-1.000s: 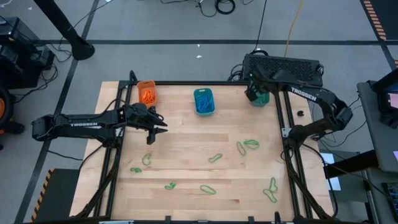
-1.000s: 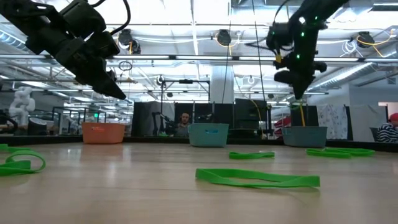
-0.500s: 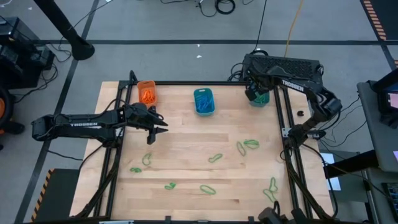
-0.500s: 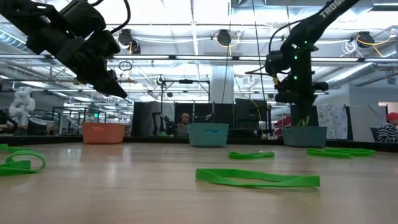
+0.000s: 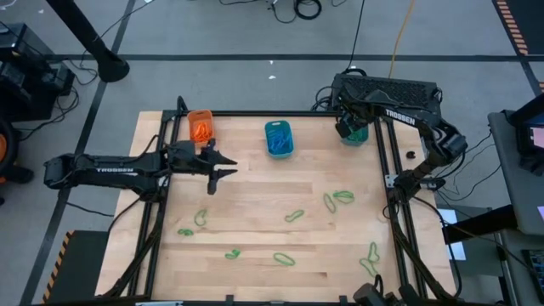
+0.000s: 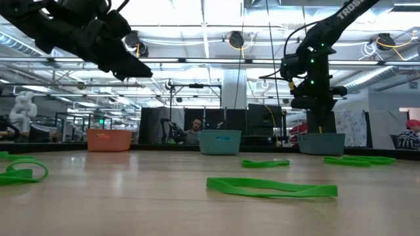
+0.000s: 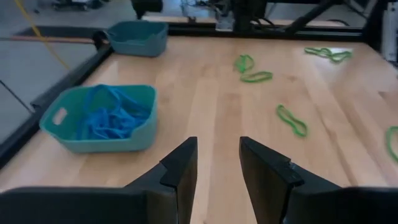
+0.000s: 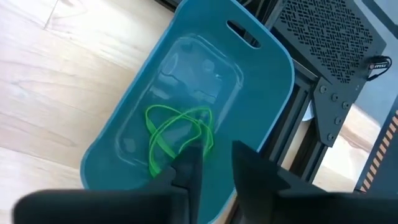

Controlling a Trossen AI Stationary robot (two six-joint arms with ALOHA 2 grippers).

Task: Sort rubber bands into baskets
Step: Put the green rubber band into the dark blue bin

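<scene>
Our right pincer [image 8: 211, 163], over the far-right basket [image 8: 273, 81], has just parted narrowly, dropping a green band [image 8: 177, 134] inside; left pincer [image 7: 214, 165], part-open and empty, has swung toward the blue-band basket [image 7: 99, 121].

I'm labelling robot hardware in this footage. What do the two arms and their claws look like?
Both arms are dark, jointed links with white TROSSEN lettering along them, seen from above on the left arm and right arm. Each ends in a two-finger claw, left claw and right claw, with flat, matte black fingers. Small green lights glow on the right arm in the low view.
</scene>
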